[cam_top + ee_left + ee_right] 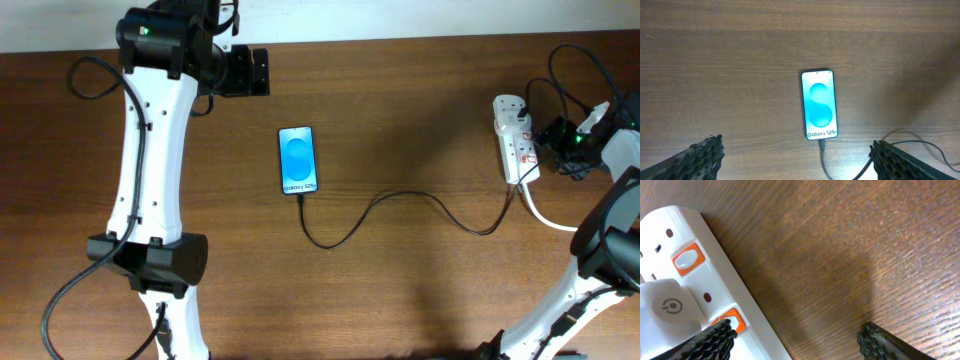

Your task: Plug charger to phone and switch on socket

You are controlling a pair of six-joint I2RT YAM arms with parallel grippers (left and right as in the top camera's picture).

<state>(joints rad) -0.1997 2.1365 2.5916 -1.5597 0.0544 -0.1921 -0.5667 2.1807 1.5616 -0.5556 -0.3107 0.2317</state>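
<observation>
The phone point(298, 160) lies flat on the wooden table, its blue screen lit; in the left wrist view point(819, 105) it reads "Galaxy S25+". The thin black charger cable point(400, 196) has its plug point(823, 146) at the phone's bottom edge and curves right to the white socket strip point(513, 140). My left gripper point(797, 157) is open and empty, hovering above the phone, up and left of it in the overhead view point(247, 72). My right gripper point(795, 337) is open at the strip point(747, 317); one fingertip overlaps an orange switch point(734, 320) beside the white adapter point(667, 307).
A second orange switch point(688, 259) sits further along the strip. The thick white cord point(545, 215) leaves the strip toward the right arm. Black arm cables hang at the far right point(580, 70). Bare wood lies between phone and strip.
</observation>
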